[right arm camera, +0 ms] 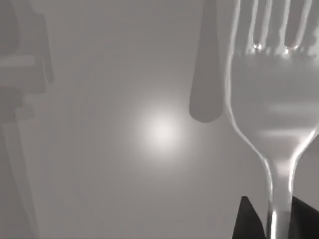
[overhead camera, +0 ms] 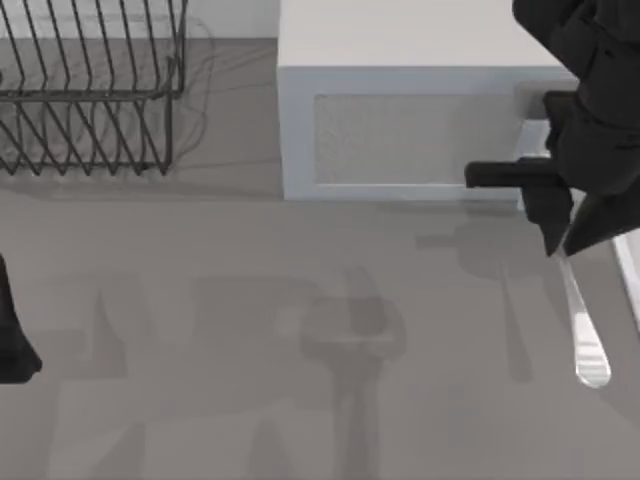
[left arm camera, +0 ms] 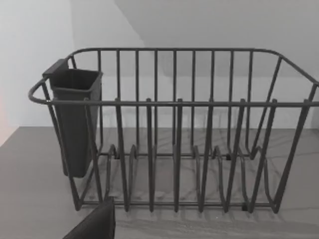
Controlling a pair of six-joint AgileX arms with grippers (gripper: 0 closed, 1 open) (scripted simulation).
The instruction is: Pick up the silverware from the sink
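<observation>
One fork (overhead camera: 583,330) is held clamped by the right gripper (overhead camera: 560,245) at three o'clock, below the microwave (overhead camera: 400,130). At nine o'clock the left arm (overhead camera: 12,345) is parked; its finger state cannot be told.

A dark wire dish rack (overhead camera: 90,90) is standing at the table's far left, its bars casting thin shadows on the grey table (overhead camera: 250,330). A dark plastic cutlery cup (left arm camera: 75,119) is hanging at one end of the rack (hooked over the top rail). A white microwave (overhead camera: 410,110) is sitting just right of the rack, its speckled door facing forward.
</observation>
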